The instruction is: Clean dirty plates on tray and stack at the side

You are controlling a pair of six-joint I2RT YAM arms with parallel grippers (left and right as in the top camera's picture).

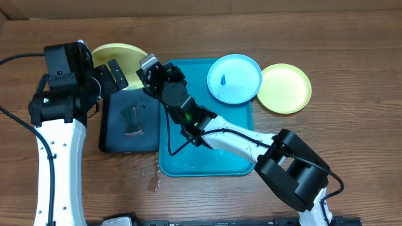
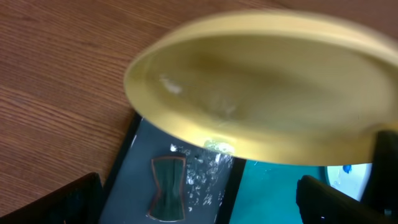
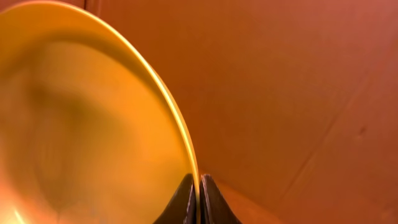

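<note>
My right gripper (image 1: pixel 149 64) reaches across the turquoise tray (image 1: pixel 207 160) and is shut on the rim of a yellow-green plate (image 1: pixel 122 53), held tilted at the back left. In the right wrist view the jaws (image 3: pixel 199 186) pinch that plate's edge (image 3: pixel 93 124). The left gripper (image 1: pixel 116 75) is open just beside the held plate (image 2: pixel 261 87), with nothing between its fingers (image 2: pixel 202 205). A light blue plate (image 1: pixel 234 78) with a blue smudge rests on the tray's back right corner. Another yellow-green plate (image 1: pixel 284 88) lies on the table to the right of the tray.
A black tray (image 1: pixel 116 138) with a dark sponge (image 1: pixel 132 120) sits left of the turquoise tray, under the left gripper; in the left wrist view the sponge (image 2: pixel 168 186) lies beside foam flecks. Water drops (image 1: pixel 154 179) mark the table near the turquoise tray's front left corner.
</note>
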